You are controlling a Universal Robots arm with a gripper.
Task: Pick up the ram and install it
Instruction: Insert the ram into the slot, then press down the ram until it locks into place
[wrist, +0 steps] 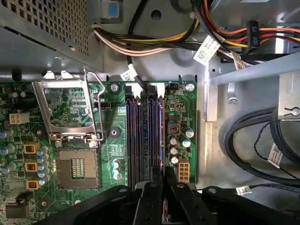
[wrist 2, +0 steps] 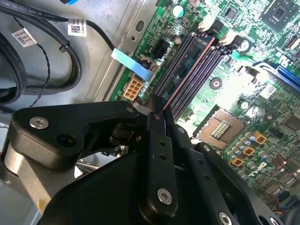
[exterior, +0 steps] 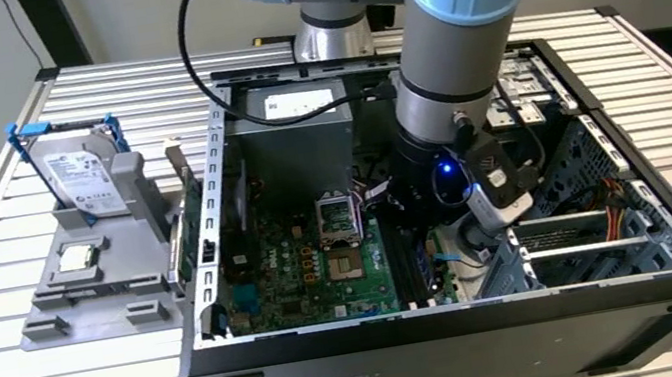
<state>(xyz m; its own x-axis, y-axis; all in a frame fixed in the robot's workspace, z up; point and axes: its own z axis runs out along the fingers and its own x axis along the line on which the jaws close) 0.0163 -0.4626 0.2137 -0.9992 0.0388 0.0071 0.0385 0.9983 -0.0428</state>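
Inside the open computer case (exterior: 207, 270), my arm reaches down over the motherboard (exterior: 309, 274). The ram (wrist 2: 190, 61) is a thin bluish stick with a reddish edge. It stands on edge in line with the black memory slots (wrist: 133, 136), seen edge-on in the first wrist view as the ram (wrist: 155, 136). My gripper (wrist 2: 161, 112) is shut on the end of the stick nearest the wrist, with black fingers (wrist: 151, 197) on either side. In the exterior view the gripper (exterior: 434, 252) sits low beside the CPU socket (exterior: 339, 223). Whether the stick is fully seated cannot be told.
A grey fixture (exterior: 99, 307) at the exterior view's left holds a silver hard drive (exterior: 78, 174) in a blue frame and a small square chip (exterior: 77, 257). Close around the gripper are the power supply (exterior: 292, 120), bundled cables (wrist: 154, 42) and the drive cage (exterior: 586, 230).
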